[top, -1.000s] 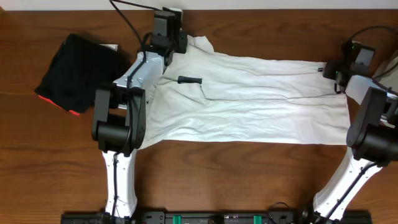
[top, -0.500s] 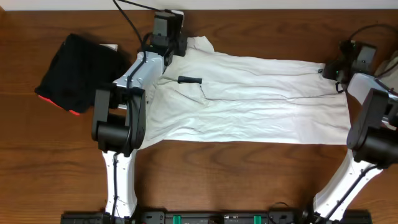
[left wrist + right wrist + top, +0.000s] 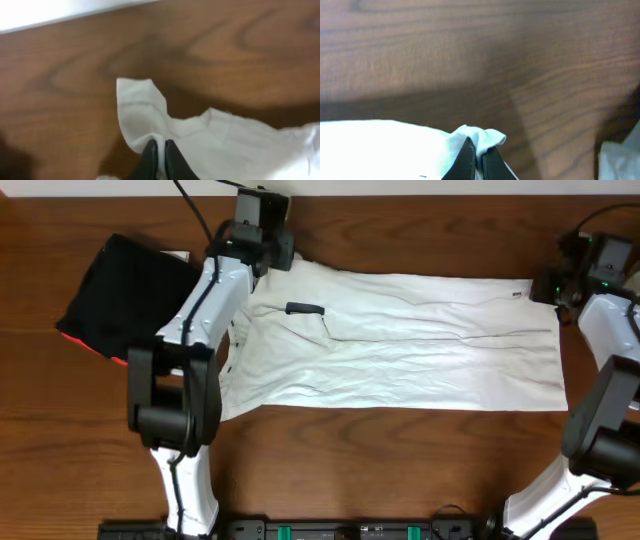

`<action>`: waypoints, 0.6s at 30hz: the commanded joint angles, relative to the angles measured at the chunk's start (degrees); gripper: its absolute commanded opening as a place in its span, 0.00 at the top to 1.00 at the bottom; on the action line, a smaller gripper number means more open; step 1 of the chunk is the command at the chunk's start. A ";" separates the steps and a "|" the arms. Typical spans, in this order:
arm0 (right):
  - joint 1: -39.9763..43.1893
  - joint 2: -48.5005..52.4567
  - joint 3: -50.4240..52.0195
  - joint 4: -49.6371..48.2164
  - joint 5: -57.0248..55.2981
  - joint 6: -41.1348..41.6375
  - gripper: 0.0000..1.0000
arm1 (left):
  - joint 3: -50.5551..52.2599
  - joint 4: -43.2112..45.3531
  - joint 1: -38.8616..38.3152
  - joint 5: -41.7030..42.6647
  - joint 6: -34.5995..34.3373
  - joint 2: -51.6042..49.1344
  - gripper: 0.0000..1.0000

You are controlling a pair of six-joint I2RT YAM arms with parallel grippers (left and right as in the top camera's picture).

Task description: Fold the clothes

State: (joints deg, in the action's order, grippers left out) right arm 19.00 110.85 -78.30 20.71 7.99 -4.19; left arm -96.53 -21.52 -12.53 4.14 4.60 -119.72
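Two grips: left end effector (image 3: 161,150) and right end effector (image 3: 476,150), each clamped on a far T-shirt (image 3: 420,340) corner.
Advice: lift evenly, keep the edge taut, fold it toward the near hem.

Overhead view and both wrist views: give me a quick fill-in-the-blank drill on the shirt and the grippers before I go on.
The left gripper is shut on an edge of the ____ T-shirt. The right gripper is ____ on a corner of the same shirt. The black garment lies on the ____ arm's side of the table.
Missing words: white; shut; left.
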 commanded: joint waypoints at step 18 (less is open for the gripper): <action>6.40 -8.11 -0.79 24.76 1.92 -3.69 0.99 | -1.01 -26.03 0.24 -0.07 -0.02 10.62 0.94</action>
State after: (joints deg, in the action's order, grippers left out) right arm 23.90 103.83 -78.37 44.16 8.43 -7.01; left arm -96.53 -45.30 -12.53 4.32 4.75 -110.76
